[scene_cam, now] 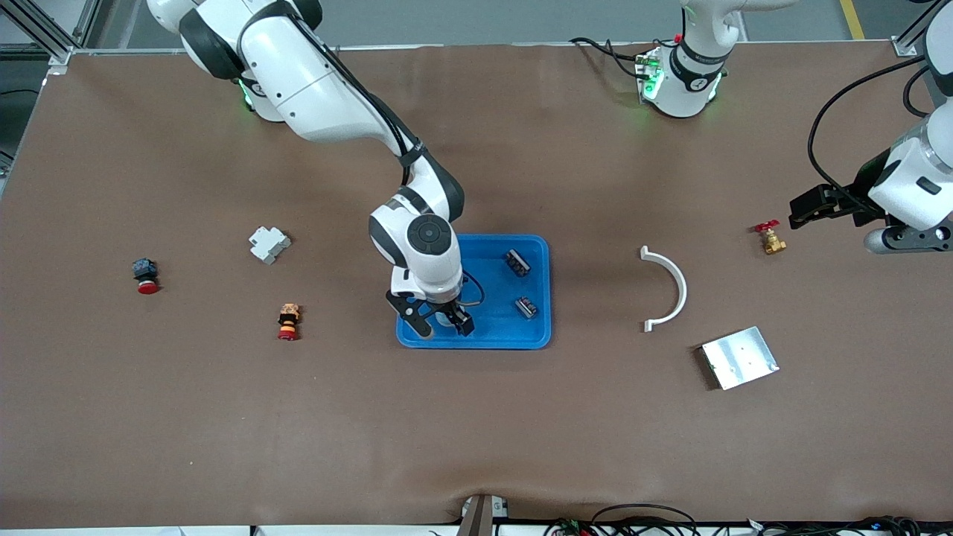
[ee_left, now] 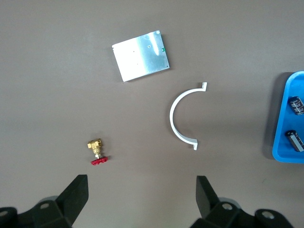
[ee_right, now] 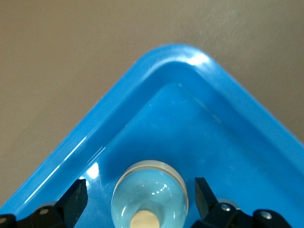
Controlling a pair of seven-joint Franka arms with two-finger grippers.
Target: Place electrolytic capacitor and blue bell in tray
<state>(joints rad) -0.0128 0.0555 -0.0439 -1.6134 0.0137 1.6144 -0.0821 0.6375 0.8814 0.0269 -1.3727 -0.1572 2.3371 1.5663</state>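
Blue bell (ee_right: 149, 195), small translucent pale-blue dome with cream button on top: resting in shallow bright-blue plastic tray (scene_cam: 537, 253), corner nearest front camera toward right arm's end. Probably light, rigid, glossy, slippery; best pinched across dome sides. Two dark cylindrical electrolytic capacitors (scene_cam: 517, 263) lying in same tray, toward left arm's end. Right gripper (scene_cam: 439, 321) straddling bell, jaws spread wide, gripping nothing. Left gripper (ee_left: 142, 195) wide open, empty, waiting above bare table near brass valve with red handle (ee_left: 96, 151).

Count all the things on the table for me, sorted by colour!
Blue: 2, the tray and the bell in it
Black: 2, the capacitors in the tray
White: 2, the curved piece and the plastic block
Silver: 1, the metal plate
Red-topped: 3, two push buttons and the brass valve
Total: 10
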